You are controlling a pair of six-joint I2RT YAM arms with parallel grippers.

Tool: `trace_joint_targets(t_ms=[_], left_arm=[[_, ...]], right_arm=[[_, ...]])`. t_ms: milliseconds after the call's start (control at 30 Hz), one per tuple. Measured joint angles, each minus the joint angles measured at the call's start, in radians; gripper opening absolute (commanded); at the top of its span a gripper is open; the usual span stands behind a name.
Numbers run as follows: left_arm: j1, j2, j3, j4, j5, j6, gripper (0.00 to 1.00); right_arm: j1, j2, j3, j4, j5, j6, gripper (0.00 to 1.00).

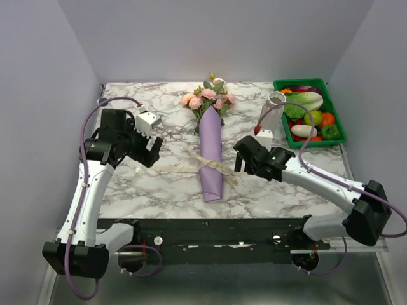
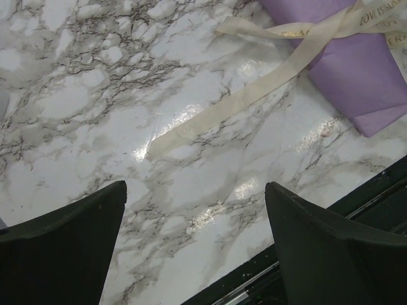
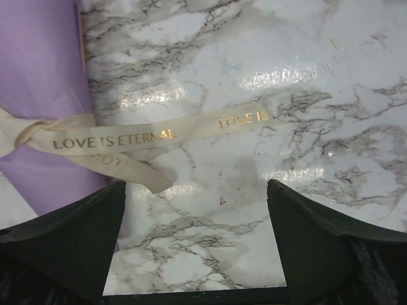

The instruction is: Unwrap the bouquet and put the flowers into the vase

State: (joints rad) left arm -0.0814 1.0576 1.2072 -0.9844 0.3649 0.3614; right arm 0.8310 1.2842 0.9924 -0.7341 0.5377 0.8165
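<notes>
One bouquet (image 1: 211, 152) lies mid-frame in the top view, its cone still tied. One ribbon (image 3: 127, 135), two tails. One vase (image 1: 276, 100) stands upper right beside one green tray (image 1: 304, 81). Step in hand: untying. The left gripper (image 2: 196, 203) and right gripper (image 3: 196, 197) flank the cone, released and empty. Judged next move: pinch a tail and pull outward.

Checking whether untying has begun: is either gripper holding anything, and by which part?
Nothing is held. The left gripper and right gripper both stand open; the ribbon of the bouquet lies ungripped on the table.
</notes>
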Motion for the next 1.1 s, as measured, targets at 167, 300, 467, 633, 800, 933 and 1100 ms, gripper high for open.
trace_joint_targets(t_ms=[167,300,467,633,800,933,1100], left_arm=[[-0.133,0.021,-0.061,0.033,-0.017,0.009,0.99],[-0.214,0.047,-0.134,0.069,-0.022,0.017,0.99],[-0.29,0.134,-0.203,0.129,-0.047,0.041,0.99],[-0.356,0.255,-0.229,0.194,-0.088,0.074,0.99],[-0.396,0.315,-0.25,0.287,-0.124,0.114,0.99],[-0.411,0.356,-0.252,0.349,-0.143,0.145,0.99],[-0.422,0.434,-0.252,0.394,-0.145,0.171,0.99]], right_arm=[[0.0,0.106,0.012,-0.063,-0.002,0.089,0.95],[0.0,0.116,0.0,-0.074,-0.004,0.142,0.95],[0.0,0.123,-0.034,-0.07,-0.004,0.192,0.94],[0.0,0.172,-0.039,-0.061,-0.003,0.24,0.94],[-0.001,0.206,-0.044,-0.047,-0.001,0.288,0.92],[-0.017,0.207,-0.051,-0.023,0.004,0.311,0.9],[-0.079,0.207,-0.064,0.02,0.003,0.318,0.88]])
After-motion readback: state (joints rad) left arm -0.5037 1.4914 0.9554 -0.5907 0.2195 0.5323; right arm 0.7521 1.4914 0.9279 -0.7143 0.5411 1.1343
